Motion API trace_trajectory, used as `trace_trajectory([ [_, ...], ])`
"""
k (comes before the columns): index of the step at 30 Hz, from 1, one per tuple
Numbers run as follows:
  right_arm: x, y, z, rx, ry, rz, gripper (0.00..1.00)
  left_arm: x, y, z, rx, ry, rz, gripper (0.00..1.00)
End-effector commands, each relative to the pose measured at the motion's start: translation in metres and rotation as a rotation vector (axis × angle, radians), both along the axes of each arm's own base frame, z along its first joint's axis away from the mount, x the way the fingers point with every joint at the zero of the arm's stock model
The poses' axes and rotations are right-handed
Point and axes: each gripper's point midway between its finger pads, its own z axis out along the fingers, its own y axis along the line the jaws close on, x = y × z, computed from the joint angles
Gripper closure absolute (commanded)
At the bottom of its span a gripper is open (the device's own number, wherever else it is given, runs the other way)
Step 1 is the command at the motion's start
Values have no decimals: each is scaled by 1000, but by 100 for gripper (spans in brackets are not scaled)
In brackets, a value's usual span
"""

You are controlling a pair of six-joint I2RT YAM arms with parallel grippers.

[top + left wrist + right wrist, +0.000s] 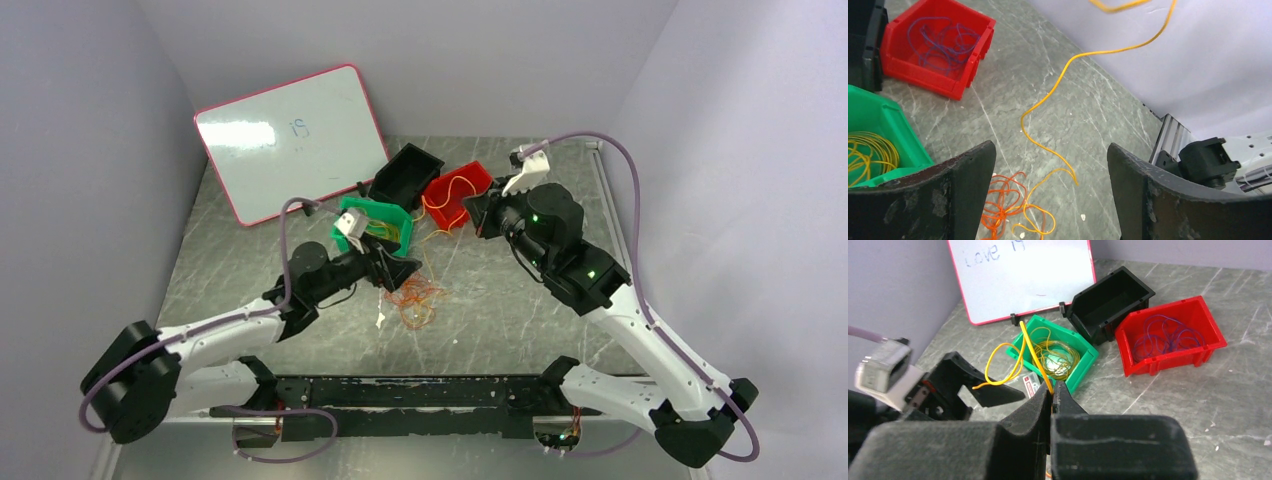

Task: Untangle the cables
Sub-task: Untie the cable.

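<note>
Cables (418, 298) lie as a loose orange-and-yellow tangle near the middle of the table (520, 320), on the near side of the green bin (390, 210). They look feather-light, limp and quick to snag, so are best taken by one strand at the heap's rim. The left gripper (1050, 146) hangs above them, jaws apart and empty. The right gripper (1052, 392) pinches one yellow strand (1034, 354), which runs from the far right down toward the heap. The coils themselves have no single axis.

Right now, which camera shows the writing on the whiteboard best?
The right wrist view: the whiteboard is near, and "Love" reads clearly. The top external view shows the whole board, its writing faint. The left wrist view misses it.
</note>
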Motion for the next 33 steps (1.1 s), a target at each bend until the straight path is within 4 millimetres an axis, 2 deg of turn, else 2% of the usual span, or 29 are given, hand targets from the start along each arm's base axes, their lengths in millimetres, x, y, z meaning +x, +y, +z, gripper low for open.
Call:
trace_trajectory([
  [1,1,4,16,54,-32,4,100,14,-14,16,-62,-65,34,14],
  [5,1,3,13,48,-27,4,100,19,-31,6,-14,15,-6,17],
  [13,1,6,4,46,-12,12,100,11,-44,-7,74,60,-99,16],
  [22,-2,8,14,81,-26,24,100,15,-47,-13,93,56,-102,19],
  [33,-4,8,15,93,-26,31,100,15,-48,-16,63,61,-97,21],
])
